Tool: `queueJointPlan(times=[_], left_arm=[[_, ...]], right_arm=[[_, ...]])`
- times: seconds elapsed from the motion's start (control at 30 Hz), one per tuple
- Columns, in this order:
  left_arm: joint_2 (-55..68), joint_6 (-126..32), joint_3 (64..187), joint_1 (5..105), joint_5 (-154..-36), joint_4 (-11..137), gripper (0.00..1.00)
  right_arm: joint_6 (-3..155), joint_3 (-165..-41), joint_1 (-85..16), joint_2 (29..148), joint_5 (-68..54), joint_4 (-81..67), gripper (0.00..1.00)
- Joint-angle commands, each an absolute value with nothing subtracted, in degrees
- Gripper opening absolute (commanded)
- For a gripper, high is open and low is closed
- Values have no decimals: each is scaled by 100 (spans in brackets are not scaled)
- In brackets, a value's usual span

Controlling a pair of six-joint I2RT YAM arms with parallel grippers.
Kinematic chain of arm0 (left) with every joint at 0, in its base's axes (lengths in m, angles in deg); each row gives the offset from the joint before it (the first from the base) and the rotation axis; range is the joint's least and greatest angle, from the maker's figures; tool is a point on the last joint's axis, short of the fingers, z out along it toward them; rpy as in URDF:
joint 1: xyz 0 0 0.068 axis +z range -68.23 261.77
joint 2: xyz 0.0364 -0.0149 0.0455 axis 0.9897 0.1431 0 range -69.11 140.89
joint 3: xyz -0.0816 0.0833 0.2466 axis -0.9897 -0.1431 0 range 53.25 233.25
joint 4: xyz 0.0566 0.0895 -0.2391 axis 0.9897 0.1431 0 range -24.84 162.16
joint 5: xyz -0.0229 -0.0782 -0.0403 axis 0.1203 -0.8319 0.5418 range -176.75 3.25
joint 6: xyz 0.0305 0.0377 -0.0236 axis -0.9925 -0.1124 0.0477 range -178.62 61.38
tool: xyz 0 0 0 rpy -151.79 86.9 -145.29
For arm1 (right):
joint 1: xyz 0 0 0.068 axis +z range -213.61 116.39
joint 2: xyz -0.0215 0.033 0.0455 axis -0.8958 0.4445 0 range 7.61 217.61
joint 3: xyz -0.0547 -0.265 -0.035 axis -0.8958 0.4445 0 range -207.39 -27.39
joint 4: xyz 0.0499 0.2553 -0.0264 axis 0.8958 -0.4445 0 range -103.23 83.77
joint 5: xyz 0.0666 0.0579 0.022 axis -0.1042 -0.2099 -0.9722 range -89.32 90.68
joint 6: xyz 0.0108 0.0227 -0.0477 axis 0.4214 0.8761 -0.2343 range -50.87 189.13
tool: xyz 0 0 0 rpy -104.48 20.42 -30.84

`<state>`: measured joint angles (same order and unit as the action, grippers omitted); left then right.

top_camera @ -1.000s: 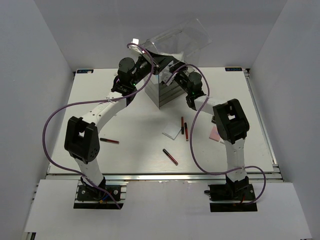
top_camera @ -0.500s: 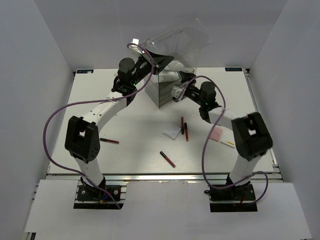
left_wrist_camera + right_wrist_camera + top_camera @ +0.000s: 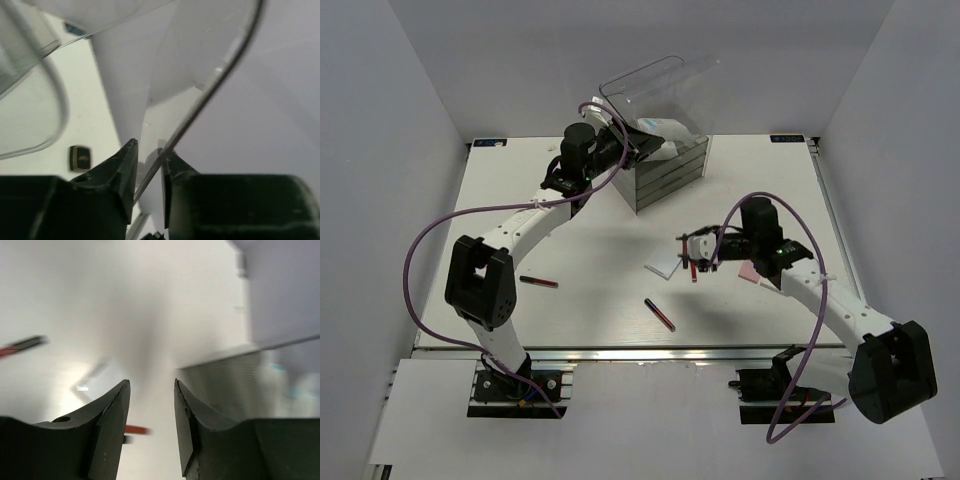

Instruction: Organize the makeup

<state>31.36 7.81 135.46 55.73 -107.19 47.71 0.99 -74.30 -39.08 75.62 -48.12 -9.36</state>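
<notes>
My left gripper (image 3: 623, 143) is at the clear drawer box (image 3: 665, 172), its jaws a little apart around the edge of the raised clear lid (image 3: 210, 90); the edge lies against one finger only. White packets with blue print (image 3: 660, 128) lie on top of the box. My right gripper (image 3: 692, 250) hangs open and empty well above the table, beside two red and black pencils (image 3: 689, 262) and a white pad (image 3: 663, 266). A pink palette (image 3: 750, 270) lies under the right forearm. A blurred pencil (image 3: 135, 430) shows between the right fingers' bases.
One pencil (image 3: 538, 282) lies at the left near the left arm, another pencil (image 3: 659, 314) near the front middle. Purple cables loop off both arms. The white walls close in behind the box, and the table (image 3: 790, 180) has a metal rail along its front.
The right arm swung from the box down to the pencils in mid table, its jaws narrowing a little. The left jaws parted slightly on the lid, which has come forward and down.
</notes>
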Motion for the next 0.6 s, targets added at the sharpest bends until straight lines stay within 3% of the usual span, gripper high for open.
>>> queueJointPlan(times=[0.0, 0.27, 0.37, 0.57], left_arm=[[2766, 616, 13437, 5629, -10494, 5768, 38], [2555, 106, 13490, 5585, -10371, 7446, 71], [2494, -105, 13508, 5550, -10292, 8088, 77], [2081, -395, 13017, 5532, -9924, 8740, 78]], right_arm=[[575, -7011, -3769, 7309, -5083, -1800, 46], [1330, -7063, -3751, 7589, -4617, -1572, 47], [1954, -7247, -3751, 7836, -4424, -1379, 47], [4185, -7449, -3786, 8196, -3854, -387, 49]])
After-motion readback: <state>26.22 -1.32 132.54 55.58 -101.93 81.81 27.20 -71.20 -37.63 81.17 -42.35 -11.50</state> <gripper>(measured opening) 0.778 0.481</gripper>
